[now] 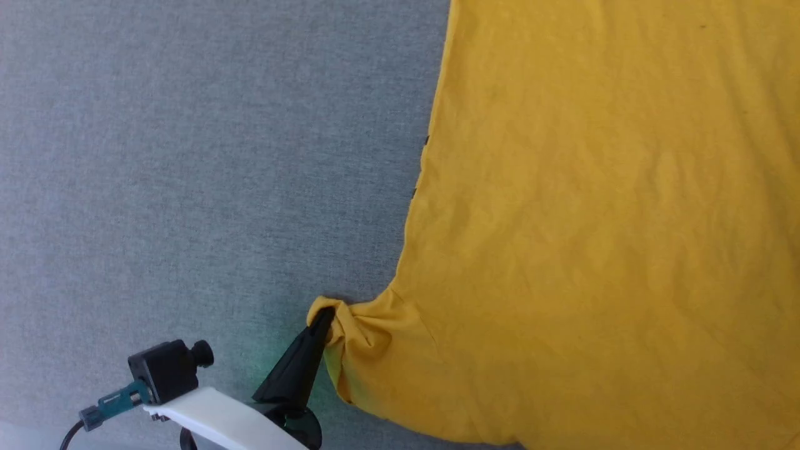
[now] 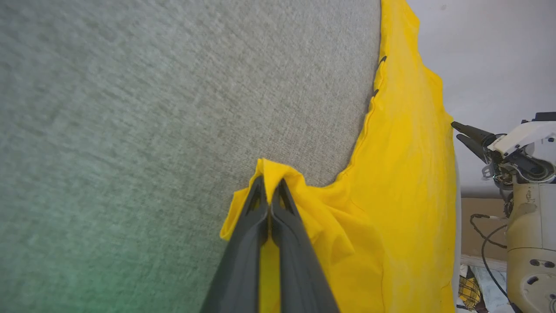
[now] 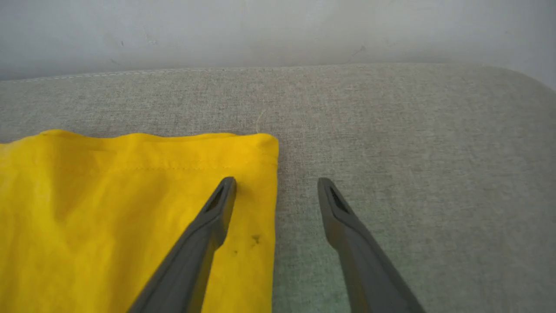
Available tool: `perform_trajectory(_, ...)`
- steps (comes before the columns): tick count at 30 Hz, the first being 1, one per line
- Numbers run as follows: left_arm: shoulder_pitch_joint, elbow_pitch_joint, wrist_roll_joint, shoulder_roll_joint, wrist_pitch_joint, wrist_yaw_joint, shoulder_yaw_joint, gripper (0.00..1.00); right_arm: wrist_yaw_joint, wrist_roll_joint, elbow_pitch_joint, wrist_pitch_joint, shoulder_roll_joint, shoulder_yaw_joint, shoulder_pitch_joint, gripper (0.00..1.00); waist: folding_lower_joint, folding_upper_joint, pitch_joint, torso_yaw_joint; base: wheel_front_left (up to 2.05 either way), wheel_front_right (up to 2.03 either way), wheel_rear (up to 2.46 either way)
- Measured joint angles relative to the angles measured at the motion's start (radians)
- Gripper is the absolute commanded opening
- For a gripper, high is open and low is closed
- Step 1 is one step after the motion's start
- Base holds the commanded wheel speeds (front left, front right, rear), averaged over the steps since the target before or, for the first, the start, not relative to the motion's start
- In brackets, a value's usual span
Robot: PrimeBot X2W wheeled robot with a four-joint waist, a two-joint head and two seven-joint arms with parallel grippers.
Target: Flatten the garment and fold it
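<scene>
While the left gripper (image 1: 326, 325) is pressed shut on the bunched tip of the sleeve (image 1: 369, 334), the shirt (image 1: 594, 206) lies plain side up on the grey pad (image 1: 187, 156). It is mostly spread but finely creased, with folds gathering toward the pinch. The step in hand looks like flattening, so the pull should likely run outward along the pad, away from the shirt's body, low and slow, until the sleeve's wrinkles fan out. Lifting high would probably drag the whole cloth. The right gripper (image 3: 276, 186) hangs with its jaws spread wide over a hemmed corner (image 3: 260, 148), one finger above the cloth and the other above bare pad. To anchor that corner it would need to come down and take the edge between the fingers. A pull from both ends together should take up the slack, but too hard a tug from the left may slide the corner out of reach.
</scene>
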Motion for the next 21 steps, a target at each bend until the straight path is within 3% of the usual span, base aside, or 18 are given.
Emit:
perform_trajectory(4,-0.015,0.004,0.000,-0.008,-0.005,-0.011,-0.006,0.00,0.000,-0.011,0.005,-0.003,0.004,-0.008,-0.012,1.00,0.0000,0.0000,0.029,0.020,0.00,0.00,0.00)
perform_trajectory(5,-0.016,0.005,0.000,-0.009,-0.010,-0.012,-0.008,0.00,0.000,-0.013,0.006,-0.004,0.005,-0.011,-0.012,0.46,-0.0001,0.0000,0.034,0.025,0.00,0.00,0.00)
perform_trajectory(6,-0.016,0.005,0.000,-0.011,-0.012,-0.013,-0.009,0.00,0.000,-0.016,0.005,-0.010,0.007,-0.015,-0.014,0.00,-0.0001,0.0000,0.040,0.028,0.00,0.00,0.00)
perform_trajectory(14,-0.020,0.016,0.005,-0.017,-0.025,-0.014,-0.006,0.00,0.000,-0.027,-0.002,-0.058,0.027,0.006,-0.029,0.00,-0.0001,0.0000,0.040,0.025,0.00,0.00,0.00)
perform_trajectory(21,-0.017,0.043,0.006,-0.010,-0.027,0.002,0.016,0.00,0.000,0.139,-0.107,-0.109,0.033,0.080,0.066,0.00,-0.0001,0.0000,-0.033,-0.005,0.00,0.00,0.00)
